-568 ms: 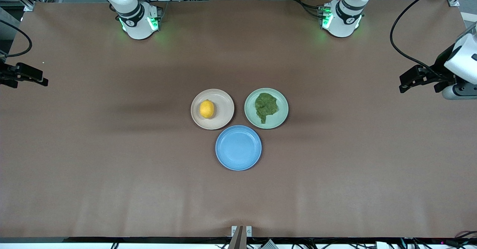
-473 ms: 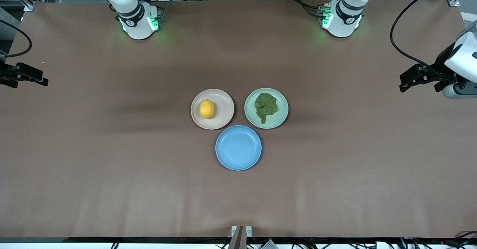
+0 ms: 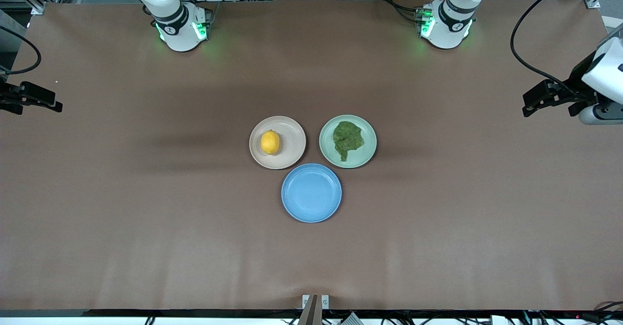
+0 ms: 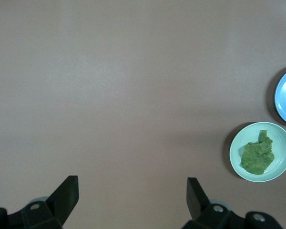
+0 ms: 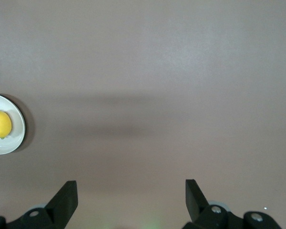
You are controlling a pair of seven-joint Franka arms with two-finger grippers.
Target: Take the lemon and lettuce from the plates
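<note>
Looking down from the front, the lemon (image 3: 270, 142) sits on the beige plate (image 3: 292, 142) and the lettuce (image 3: 347, 139) on the mint plate (image 3: 366, 135), side by side; the blue plate (image 3: 311, 192) lies nearer the camera, seemingly touching both. My left claw (image 3: 529, 107) hangs over its end of the counter (image 3: 146, 218), my right claw (image 3: 51, 102) over the other.

My left wrist shows my left claw (image 4: 132, 193) spread wide, gripping nothing.

My right wrist shows my right claw (image 5: 131, 193) equally wide, holding nothing.
</note>
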